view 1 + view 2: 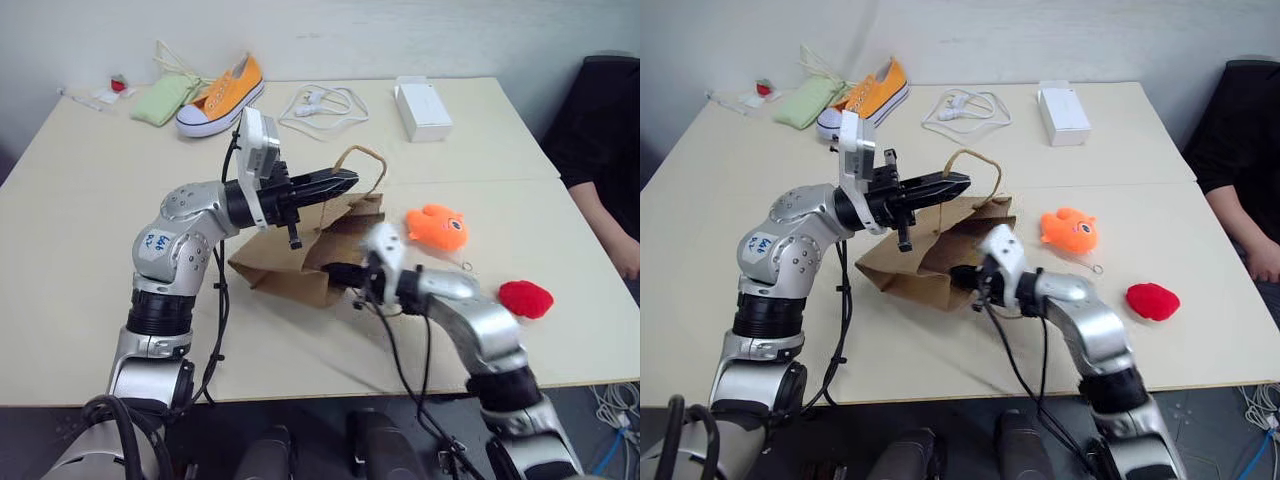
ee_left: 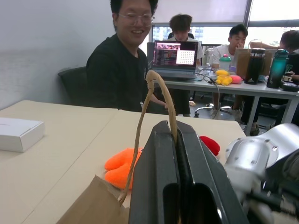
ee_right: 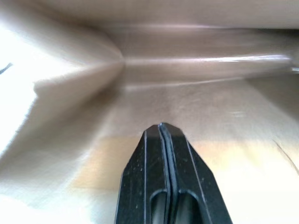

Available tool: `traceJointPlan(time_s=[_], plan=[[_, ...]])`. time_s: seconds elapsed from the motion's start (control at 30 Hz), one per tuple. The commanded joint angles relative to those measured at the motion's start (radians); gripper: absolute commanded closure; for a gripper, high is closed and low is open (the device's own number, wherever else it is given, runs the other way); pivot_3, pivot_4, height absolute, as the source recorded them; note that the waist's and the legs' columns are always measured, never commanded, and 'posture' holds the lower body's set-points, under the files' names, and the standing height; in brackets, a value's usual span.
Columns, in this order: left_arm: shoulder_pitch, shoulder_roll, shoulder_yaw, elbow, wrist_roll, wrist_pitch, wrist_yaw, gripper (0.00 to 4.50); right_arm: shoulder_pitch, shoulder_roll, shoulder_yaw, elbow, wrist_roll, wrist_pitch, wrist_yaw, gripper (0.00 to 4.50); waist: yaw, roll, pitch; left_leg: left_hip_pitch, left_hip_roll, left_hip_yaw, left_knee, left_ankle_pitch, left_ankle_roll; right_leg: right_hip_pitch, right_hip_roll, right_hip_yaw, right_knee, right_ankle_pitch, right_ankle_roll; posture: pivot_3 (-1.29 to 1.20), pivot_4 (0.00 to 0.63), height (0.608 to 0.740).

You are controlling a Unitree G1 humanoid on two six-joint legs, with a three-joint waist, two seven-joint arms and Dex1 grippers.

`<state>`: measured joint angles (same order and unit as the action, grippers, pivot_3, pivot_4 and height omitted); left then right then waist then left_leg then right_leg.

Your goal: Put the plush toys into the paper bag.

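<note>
1. I see a big pale table with a brown paper bag lying on its side in the middle.
2. My left gripper is pinched tight on the tan rope handle at the top of the bag. In the left wrist view the rope runs up from between the two black fingers and loops over them.
3. That grip holds the far edge of the bag up off the table, so the mouth faces right.
4. My right gripper is pressed shut with nothing in it. Its tip is inside the mouth of the bag, and brown paper walls are all around it.
5. From the head views, my right arm reaches in from the near right side and its black end goes under the bag's lifted edge.
6. The orange fish-shaped plush toy with a black-and-white eye lies on the table just to the right of the bag. It is not in the bag.
7. The fuzzy red plush blob lies further right and nearer to me, well apart from the bag.
8. At the far side of the table are an orange sneaker with a white sole, a pale green pouch, a white cord and a white box.
9. A person in black clothes sits at the right edge of the table.
</note>
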<state>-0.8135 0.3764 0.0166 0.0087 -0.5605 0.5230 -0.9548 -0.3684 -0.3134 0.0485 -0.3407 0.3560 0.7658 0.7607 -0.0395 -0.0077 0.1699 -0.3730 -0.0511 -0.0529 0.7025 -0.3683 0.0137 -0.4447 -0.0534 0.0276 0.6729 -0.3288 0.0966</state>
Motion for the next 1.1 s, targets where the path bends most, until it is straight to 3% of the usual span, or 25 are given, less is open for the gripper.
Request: traceJointPlan(time_s=[0.03,0.13,0.27,0.57,0.6,0.87,0.97,1.1], plan=[[-0.014,0.014,0.006,-0.040,-0.015,-0.003,-0.010,4.50,0.058,-0.037,-0.193,-0.235,0.157,0.168,-0.083,4.48,0.008,0.000,0.000,0.000,0.000,0.001,0.000,0.000,0.000,0.000,0.000,0.001,0.000,0.000,0.000,0.00,0.150,0.740],[-0.014,0.023,0.009,-0.046,-0.018,0.002,-0.014,4.50,0.096,-0.092,-0.391,-0.293,0.195,0.269,-0.181,4.48,0.015,0.000,0.000,0.000,0.000,0.001,0.000,0.000,0.000,0.000,0.000,0.002,-0.003,0.000,0.000,0.00,0.150,0.740],[-0.010,0.030,0.003,-0.051,-0.015,0.007,-0.009,4.50,0.036,-0.121,-0.582,-0.161,0.148,0.289,-0.361,3.24,0.017,0.000,0.000,0.001,-0.002,0.003,-0.001,0.001,0.002,0.001,-0.001,0.003,-0.004,0.000,0.000,0.00,0.150,0.740],[-0.027,0.031,0.002,-0.041,-0.012,0.006,-0.006,4.50,-0.082,-0.095,-0.465,0.173,0.045,0.157,-0.475,0.10,0.009,0.000,0.000,0.002,-0.003,0.006,-0.005,0.002,0.003,-0.001,-0.002,0.006,0.000,0.000,0.000,0.00,0.150,0.740],[-0.029,0.031,0.002,-0.042,-0.012,0.006,-0.006,4.50,-0.102,-0.075,-0.465,0.212,0.048,0.150,-0.490,0.02,0.010,0.000,0.000,0.002,-0.003,0.006,-0.004,0.002,0.003,-0.001,-0.002,0.006,0.001,0.000,0.000,0.00,0.150,0.740],[-0.023,0.046,0.005,-0.052,-0.005,-0.003,-0.007,4.50,-0.161,0.033,-0.416,0.314,0.066,0.151,-0.545,0.02,0.010,0.001,0.000,0.002,-0.003,0.005,-0.004,0.002,0.003,0.000,-0.002,0.005,0.001,0.000,0.000,0.00,0.150,0.740],[-0.020,0.047,0.007,-0.052,-0.007,-0.005,-0.001,4.50,-0.177,0.064,-0.438,0.324,0.080,0.037,-0.546,0.62,0.010,0.001,0.000,0.002,-0.003,0.005,-0.003,0.002,0.003,0.000,-0.002,0.005,0.001,0.000,0.000,0.00,0.150,0.740],[-0.027,0.049,0.011,-0.033,-0.004,-0.003,0.004,4.50,-0.181,0.051,-0.424,0.288,0.098,-0.025,-0.512,2.06,0.008,0.001,0.000,0.002,-0.003,0.005,-0.004,0.003,0.003,-0.001,-0.002,0.005,0.001,0.000,0.000,0.00,0.150,0.740]])
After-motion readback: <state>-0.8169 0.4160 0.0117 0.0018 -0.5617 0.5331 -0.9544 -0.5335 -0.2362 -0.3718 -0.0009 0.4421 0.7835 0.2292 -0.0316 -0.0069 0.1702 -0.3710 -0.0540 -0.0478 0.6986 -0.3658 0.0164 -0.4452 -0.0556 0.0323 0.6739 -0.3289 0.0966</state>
